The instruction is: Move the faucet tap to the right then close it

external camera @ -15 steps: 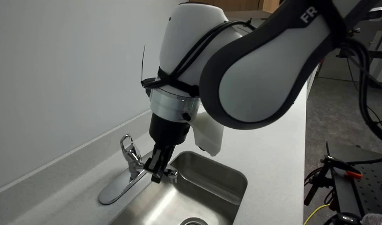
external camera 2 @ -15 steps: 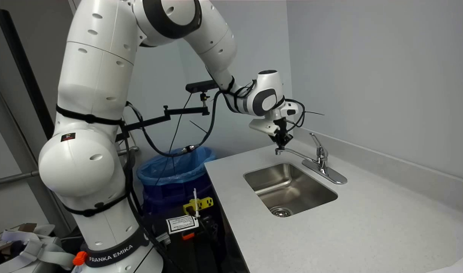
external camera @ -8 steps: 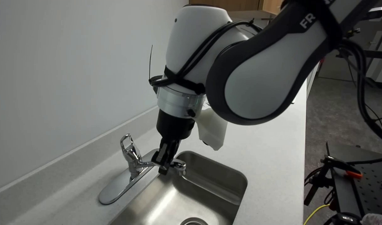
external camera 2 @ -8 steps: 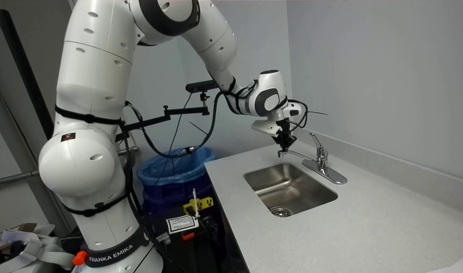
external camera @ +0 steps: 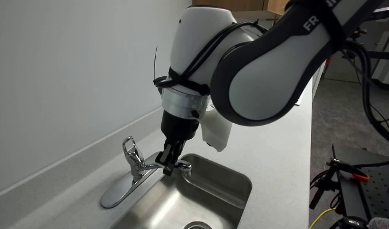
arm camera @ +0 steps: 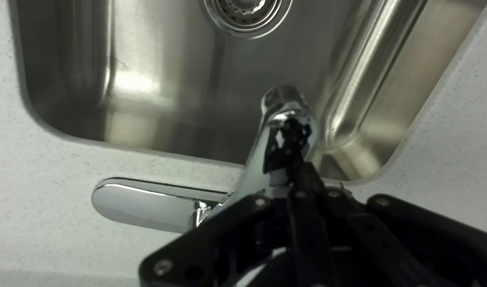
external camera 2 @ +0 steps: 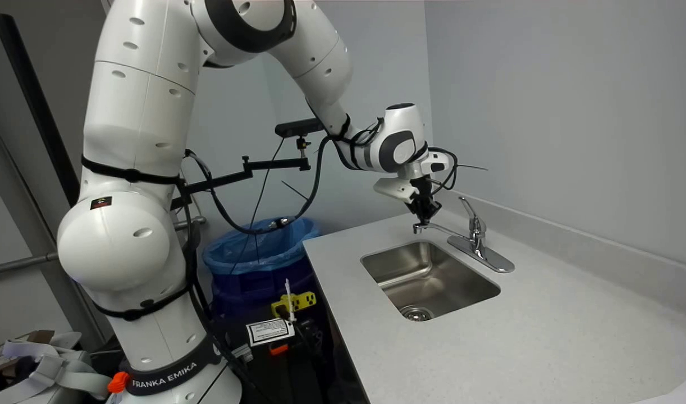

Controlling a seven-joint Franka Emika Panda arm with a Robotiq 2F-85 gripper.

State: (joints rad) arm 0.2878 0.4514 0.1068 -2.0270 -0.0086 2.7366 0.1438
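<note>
Pale counter, gripper partly hiding faucet tap

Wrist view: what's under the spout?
The sink shows around the outer end of the spout, and counter nearer its base. The strip directly below the spout is covered in this view.

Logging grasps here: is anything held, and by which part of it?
Apparently nothing: the fingers look shut together at the faucet tap's spout, not around it.
</note>
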